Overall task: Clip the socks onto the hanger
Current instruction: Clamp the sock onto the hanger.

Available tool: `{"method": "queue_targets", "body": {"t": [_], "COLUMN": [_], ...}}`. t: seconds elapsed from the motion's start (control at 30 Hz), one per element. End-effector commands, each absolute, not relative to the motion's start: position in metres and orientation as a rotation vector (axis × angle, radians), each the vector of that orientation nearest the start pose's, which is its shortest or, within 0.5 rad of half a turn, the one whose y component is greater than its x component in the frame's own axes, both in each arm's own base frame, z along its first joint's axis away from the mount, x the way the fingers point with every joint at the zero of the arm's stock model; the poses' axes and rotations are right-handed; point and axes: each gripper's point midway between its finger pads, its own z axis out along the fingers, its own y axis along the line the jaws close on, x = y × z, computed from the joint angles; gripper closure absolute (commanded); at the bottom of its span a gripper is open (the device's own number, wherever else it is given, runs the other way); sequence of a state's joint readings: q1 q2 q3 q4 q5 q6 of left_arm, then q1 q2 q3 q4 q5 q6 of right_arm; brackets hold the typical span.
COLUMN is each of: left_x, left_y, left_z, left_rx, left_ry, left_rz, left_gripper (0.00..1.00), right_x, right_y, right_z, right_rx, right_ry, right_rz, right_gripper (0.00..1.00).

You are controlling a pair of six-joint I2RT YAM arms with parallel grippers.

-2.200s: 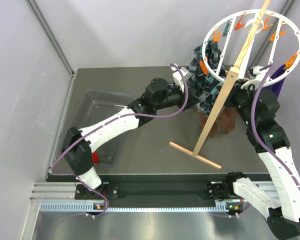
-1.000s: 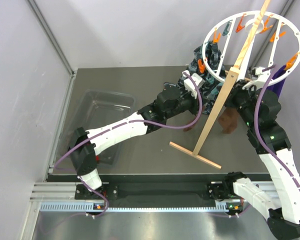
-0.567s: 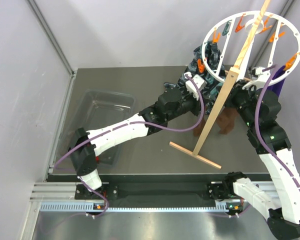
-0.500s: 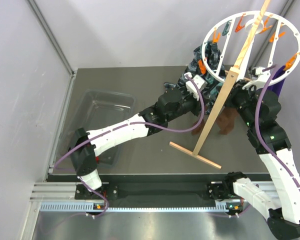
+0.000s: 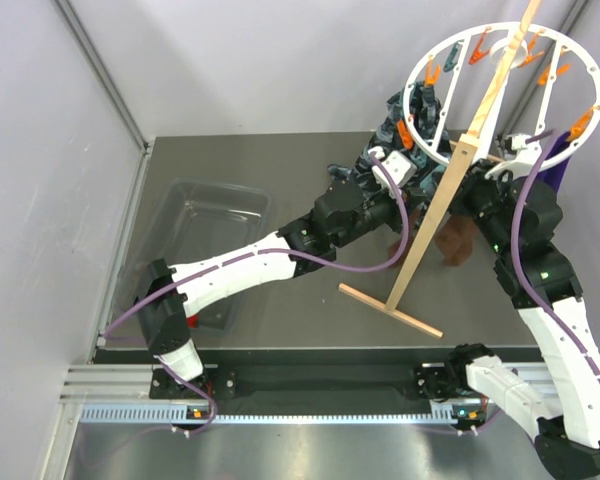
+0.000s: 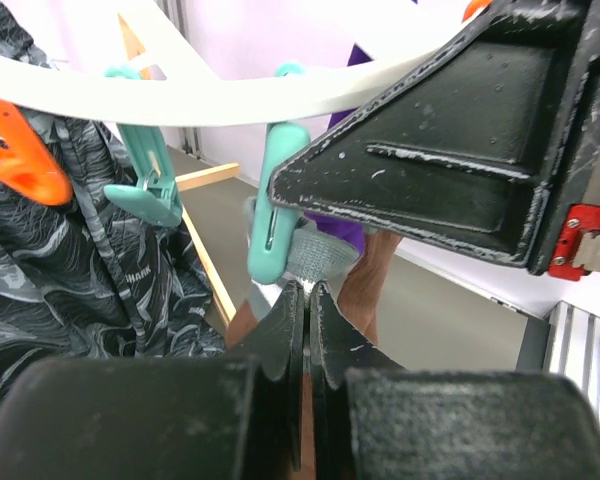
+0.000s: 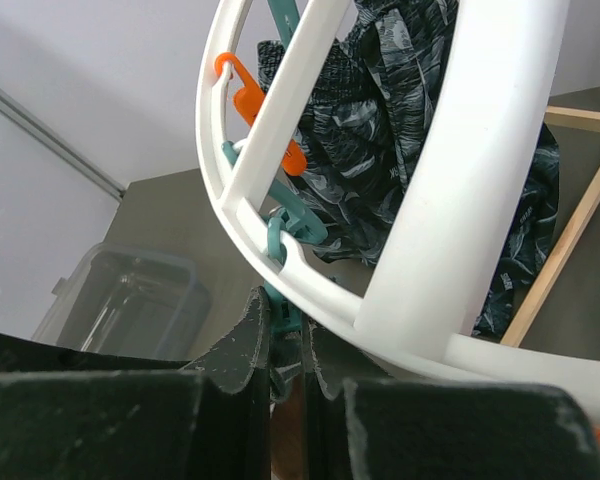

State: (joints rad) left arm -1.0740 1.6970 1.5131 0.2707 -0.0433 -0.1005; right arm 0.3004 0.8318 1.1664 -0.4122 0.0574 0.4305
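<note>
Currently red bit (image 5: 193, 320) in clear bin (image 5: 215, 215); left hand (image 6: 307, 290) pinches brown sock (image 5: 457, 240), right hand (image 7: 285, 330) squeezes teal clip (image 6: 270, 240).

Left arm (image 5: 250, 262) and right arm (image 5: 540, 280) meet under hanger (image 5: 417, 130), rear right. Brown sock (image 5: 457, 240) between them, right of pole (image 5: 430, 225).

Both arms (image 5: 230, 270) wear white shells with black joints, trailing purple cables (image 5: 400, 235), and scuffed black claws (image 6: 307, 300).

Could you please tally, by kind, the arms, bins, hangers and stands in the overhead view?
Robot arms: 2
Clear plastic bin: 1
Round white hanger: 1
Wooden pole stand: 1
Total: 5
</note>
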Motion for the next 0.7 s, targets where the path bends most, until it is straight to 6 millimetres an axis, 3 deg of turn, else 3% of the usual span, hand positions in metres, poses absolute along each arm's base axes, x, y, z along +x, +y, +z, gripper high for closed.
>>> {"method": "queue_targets", "body": {"t": [0.0,0.13,0.33,0.47,0.67], "left_x": [0.262,0.261,0.261,0.258,0.257], "left_y": [-0.475,-0.476,-0.476,-0.478,-0.481], "left_z": [0.421,0.420,0.420,0.420,0.418], "left_rx": [0.632,0.635,0.631,0.633,0.636], "left_ry": [1.258,1.261,1.268,1.271,1.290], "left_rz": [-0.932,-0.936,-0.934,-0.957,-0.975], "left_gripper": [1.00,1.00,1.00,1.00,0.99], "right_x": [0.277,0.276,0.273,0.272,0.270], "right_y": [0.103,0.103,0.103,0.101,0.095], "right_z": [0.385,0.386,0.390,0.392,0.395], "right_rx": [0.127,0.126,0.121,0.126,0.139], "right_ry": [1.691,1.685,1.672,1.662,1.650], "right_rz": [0.541,0.544,0.552,0.548,0.521], "right_gripper": [1.00,0.95,0.75,0.53,0.41]}}
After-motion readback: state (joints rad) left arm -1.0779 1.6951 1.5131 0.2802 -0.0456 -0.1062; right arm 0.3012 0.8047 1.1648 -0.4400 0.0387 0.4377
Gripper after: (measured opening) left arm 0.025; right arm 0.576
